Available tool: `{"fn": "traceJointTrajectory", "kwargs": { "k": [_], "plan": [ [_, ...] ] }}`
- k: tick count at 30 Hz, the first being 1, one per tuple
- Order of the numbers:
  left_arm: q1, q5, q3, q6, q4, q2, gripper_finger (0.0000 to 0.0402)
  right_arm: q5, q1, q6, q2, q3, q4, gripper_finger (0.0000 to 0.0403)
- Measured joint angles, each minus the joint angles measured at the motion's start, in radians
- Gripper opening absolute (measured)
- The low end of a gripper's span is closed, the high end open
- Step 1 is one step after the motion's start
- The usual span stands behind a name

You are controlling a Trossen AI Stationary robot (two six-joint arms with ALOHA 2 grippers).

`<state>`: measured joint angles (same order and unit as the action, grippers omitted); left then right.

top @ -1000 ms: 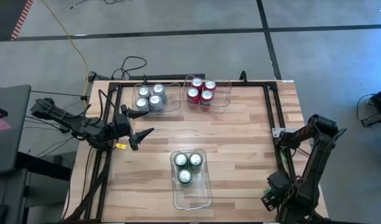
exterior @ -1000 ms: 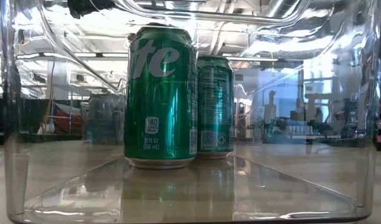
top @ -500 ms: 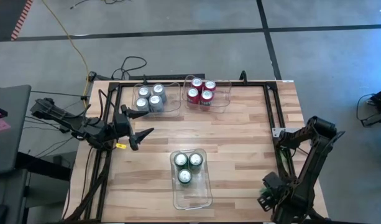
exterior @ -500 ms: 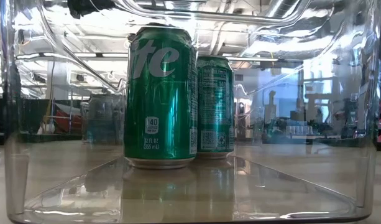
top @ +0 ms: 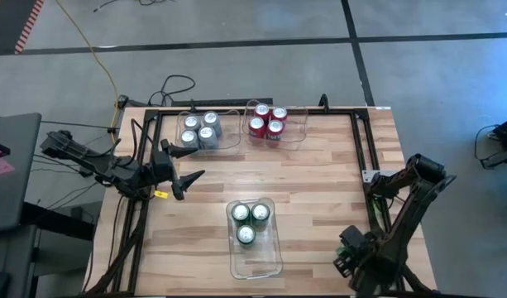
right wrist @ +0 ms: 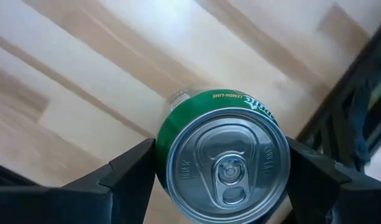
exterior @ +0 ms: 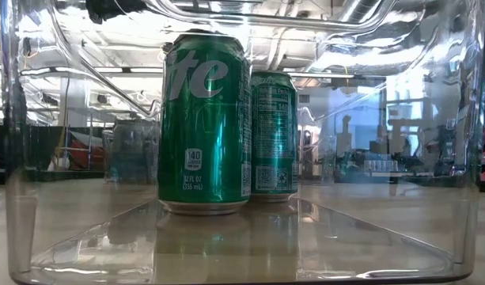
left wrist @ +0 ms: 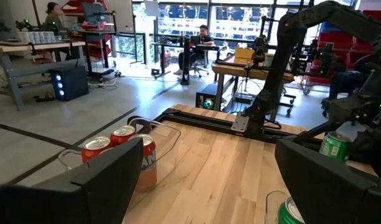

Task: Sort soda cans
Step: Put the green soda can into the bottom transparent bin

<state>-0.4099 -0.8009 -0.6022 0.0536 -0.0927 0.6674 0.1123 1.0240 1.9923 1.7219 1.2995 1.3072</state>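
My right gripper [top: 346,257] stands near the table's front right corner, shut on a green soda can [right wrist: 227,168]; the can also shows in the left wrist view [left wrist: 335,146]. The gripper hides the can in the high view. Three green cans [top: 250,218] stand upright in a clear bin [top: 257,263] at the front middle. Silver cans [top: 199,130] and red cans [top: 268,121] stand in two clear bins at the far edge. My left gripper [top: 195,163] hangs open over the table's left side, holding nothing. My right gripper pinches the green can's round wall near its top rim [right wrist: 162,146] between its two fingers [right wrist: 131,171], one on each opposite side. The fingers come from above, pointing down. The can stays upright, silver top up; whether its base touches the table I cannot tell.
A black rail frame [top: 365,149] runs along the table's edges, close to the right arm. Bare wood [top: 319,190] lies between the green bin and my right gripper. The near half of the green bin holds no cans.
My right gripper has carried the green can toward the table's left, nearer the green bin, and has rolled a little about its pointing line. The left arm and the cans in the bins have kept still.
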Motion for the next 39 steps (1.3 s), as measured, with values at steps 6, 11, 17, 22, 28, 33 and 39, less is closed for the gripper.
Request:
{"fn": "traceJointTrajectory", "kwargs": {
  "k": [6, 11, 17, 22, 28, 33, 39],
  "plan": [
    [0.000, 0.000, 0.000, -0.005, -0.001, 0.000, 0.0361, 0.034, -0.104, -0.229, 0.003, 0.029, 0.009, 0.0307],
    [0.000, 0.000, 0.000, -0.008, -0.002, 0.000, 0.0361, 0.118, -0.189, -0.399, 0.013, 0.095, -0.008, 0.0307],
    [0.000, 0.000, 0.000, -0.008, -0.003, 0.000, 0.0361, 0.149, -0.272, -0.589, 0.007, 0.162, -0.010, 0.0306],
    [0.000, 0.000, 0.000, -0.008, -0.003, 0.000, 0.0361, 0.158, -0.317, -0.704, 0.005, 0.205, -0.061, 0.0306],
    [0.000, 0.000, 0.000, -0.015, -0.003, 0.000, 0.0361, 0.202, -0.348, -0.788, 0.004, 0.261, -0.068, 0.0306],
    [0.000, 0.000, 0.000, -0.014, -0.004, 0.000, 0.0361, 0.247, -0.370, -0.914, 0.003, 0.298, -0.156, 0.0306],
    [0.000, 0.000, 0.000, -0.014, -0.003, 0.000, 0.0361, 0.259, -0.414, -1.047, 0.001, 0.308, -0.301, 0.0306]
  ]
}}
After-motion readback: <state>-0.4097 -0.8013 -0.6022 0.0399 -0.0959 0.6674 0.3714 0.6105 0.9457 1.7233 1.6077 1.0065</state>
